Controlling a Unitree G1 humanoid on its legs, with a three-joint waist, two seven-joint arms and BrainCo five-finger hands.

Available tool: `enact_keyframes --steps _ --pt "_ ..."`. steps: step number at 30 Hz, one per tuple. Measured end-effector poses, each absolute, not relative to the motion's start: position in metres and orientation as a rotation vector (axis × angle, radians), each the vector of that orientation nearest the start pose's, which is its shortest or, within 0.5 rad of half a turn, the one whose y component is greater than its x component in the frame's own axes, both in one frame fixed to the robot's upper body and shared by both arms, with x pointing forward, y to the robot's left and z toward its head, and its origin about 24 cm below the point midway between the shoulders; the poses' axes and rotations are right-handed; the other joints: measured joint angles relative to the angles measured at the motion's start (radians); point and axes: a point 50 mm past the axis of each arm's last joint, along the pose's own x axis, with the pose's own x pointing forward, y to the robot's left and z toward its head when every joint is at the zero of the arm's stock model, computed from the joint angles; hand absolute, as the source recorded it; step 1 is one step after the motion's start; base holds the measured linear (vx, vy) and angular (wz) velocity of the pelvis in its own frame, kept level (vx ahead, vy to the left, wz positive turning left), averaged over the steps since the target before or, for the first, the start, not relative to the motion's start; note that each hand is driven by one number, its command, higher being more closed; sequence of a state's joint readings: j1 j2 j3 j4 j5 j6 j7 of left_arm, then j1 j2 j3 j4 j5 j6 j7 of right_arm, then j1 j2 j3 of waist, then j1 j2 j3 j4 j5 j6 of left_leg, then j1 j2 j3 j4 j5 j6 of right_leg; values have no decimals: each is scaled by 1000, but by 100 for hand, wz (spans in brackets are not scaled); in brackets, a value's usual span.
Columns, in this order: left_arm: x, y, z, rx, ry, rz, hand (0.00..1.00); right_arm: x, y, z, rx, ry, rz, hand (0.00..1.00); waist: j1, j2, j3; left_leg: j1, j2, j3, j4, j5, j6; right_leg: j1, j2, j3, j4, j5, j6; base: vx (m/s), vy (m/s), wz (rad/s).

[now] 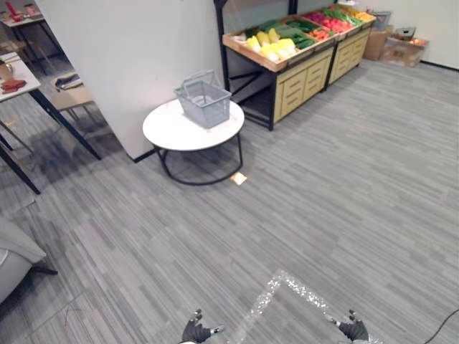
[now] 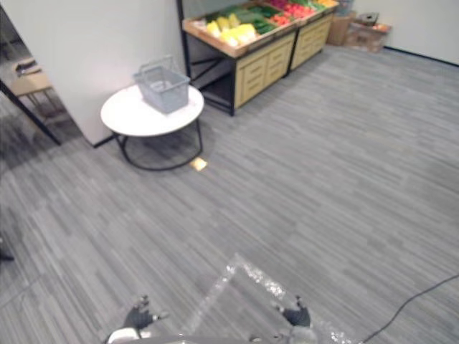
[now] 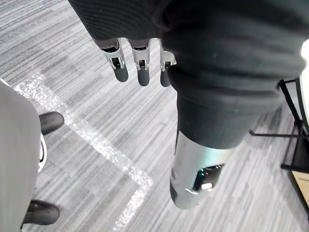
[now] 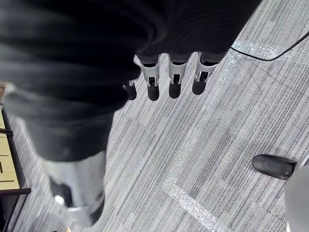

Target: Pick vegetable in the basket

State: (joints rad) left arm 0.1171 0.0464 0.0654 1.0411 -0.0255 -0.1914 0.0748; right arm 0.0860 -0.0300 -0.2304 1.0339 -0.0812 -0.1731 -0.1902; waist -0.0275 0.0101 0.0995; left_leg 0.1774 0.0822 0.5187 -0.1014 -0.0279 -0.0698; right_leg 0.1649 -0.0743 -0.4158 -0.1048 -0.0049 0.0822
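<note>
The basket [image 1: 204,104] is showing matt grey mesh, the tabletop [image 1: 168,130] is looking smooth and white, and tape [image 1: 294,288] is glinting on the matt floor [image 1: 323,179].

Open grey carpet floor [image 1: 323,186] runs clear from the left hand [image 1: 195,332] and right hand [image 1: 353,330], both hanging low with relaxed fingers, to the round white table [image 1: 172,132]. The wire basket [image 1: 204,100] on the table's far side is open at the top. A white wall [image 1: 122,57] shuts off the table's left. The produce stand [image 1: 294,79] stands just behind on the right, its vegetables [image 1: 276,44] uncovered. Dark-legged desks [image 1: 29,86] crowd the far left, and cardboard boxes [image 1: 401,50] sit beyond the stand.
</note>
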Motion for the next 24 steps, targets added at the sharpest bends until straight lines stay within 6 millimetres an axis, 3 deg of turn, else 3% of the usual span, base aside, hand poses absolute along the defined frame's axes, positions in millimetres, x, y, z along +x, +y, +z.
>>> enact_keyframes --steps 24 --pt "102 182 -157 52 960 222 0 107 -197 -153 -80 940 -361 0 2 -6 18 0 0 -2 0 0 0 1 0 -1 0 0 0 0 -1 0"
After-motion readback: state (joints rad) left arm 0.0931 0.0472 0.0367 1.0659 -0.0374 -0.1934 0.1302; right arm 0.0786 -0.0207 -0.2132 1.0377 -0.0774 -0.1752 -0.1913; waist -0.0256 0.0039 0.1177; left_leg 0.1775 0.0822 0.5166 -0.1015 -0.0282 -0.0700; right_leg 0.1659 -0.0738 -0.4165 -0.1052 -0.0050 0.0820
